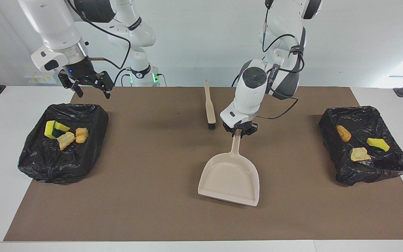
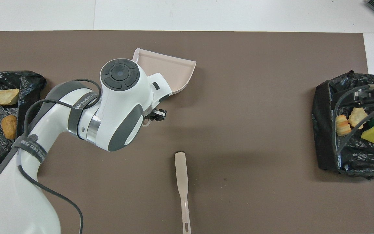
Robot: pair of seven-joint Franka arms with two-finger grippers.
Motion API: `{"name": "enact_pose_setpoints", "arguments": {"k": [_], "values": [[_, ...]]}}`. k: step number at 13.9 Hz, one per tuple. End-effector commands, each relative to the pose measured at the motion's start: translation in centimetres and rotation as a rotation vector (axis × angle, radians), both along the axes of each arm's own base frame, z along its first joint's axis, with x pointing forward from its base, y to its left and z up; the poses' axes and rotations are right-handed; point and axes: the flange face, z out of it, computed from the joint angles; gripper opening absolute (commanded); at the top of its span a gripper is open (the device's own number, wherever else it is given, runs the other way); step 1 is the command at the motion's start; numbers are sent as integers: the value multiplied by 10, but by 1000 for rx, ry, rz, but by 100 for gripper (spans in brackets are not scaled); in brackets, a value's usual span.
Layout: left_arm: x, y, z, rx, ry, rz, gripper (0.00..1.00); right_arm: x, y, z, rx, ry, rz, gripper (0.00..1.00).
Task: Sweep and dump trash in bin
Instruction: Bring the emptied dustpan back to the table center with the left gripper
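Mat: the big brown mat (image 1: 173, 210) covers most of the white table and carries everything.
Bins: one black bag-lined bin (image 1: 93, 115) sits at the mat's edge at the right arm's end; a second black bag-lined bin (image 1: 331, 119) sits at the edge at the left arm's end.
Dustpan: the beige plastic dustpan (image 1: 230, 178) is held in the air above the middle of the mat. It looks empty.
Brush: the beige brush with black bristles (image 1: 209, 105) lies near the mat's edge closest to the robots, just beside the pan's handle.
Trash: the yellow sponge bits and tan foam lumps (image 1: 65, 133) are in the first bin; three more scraps (image 1: 359, 143) are in the second. None shows on the mat.
Left gripper: the left gripper (image 1: 238, 132) is squeezed tight on the pan's handle.
Right gripper: the right gripper (image 1: 87, 85) waits with fingers spread high over the first bin.
How to do it well: my guess is the pan is being put down. Let go gently, then lift straight up so the pan does not slide.
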Motion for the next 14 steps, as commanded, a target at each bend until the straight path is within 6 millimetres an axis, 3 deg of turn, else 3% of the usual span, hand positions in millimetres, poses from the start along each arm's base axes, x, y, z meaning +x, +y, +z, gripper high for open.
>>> {"name": "enact_pose_setpoints", "arguments": {"k": [1,2,6,9,11,14], "values": [[-5,-25,-5,-13,-7,29,0,-4,0,0,17,-20,2,100],[-12,-40,-13,-9,-1,40,0,-4,0,0,17,-20,3,100],[-15,-59,-24,-17,-11,64,0,-4,0,0,17,-20,2,100],[-17,-63,-31,-13,-4,117,0,-4,0,0,17,-20,2,100],[-31,-87,-39,-19,-15,141,0,-4,-1,0,15,-20,2,100],[-32,-88,-39,-23,-17,142,0,-4,-1,0,15,-20,2,100]]}}
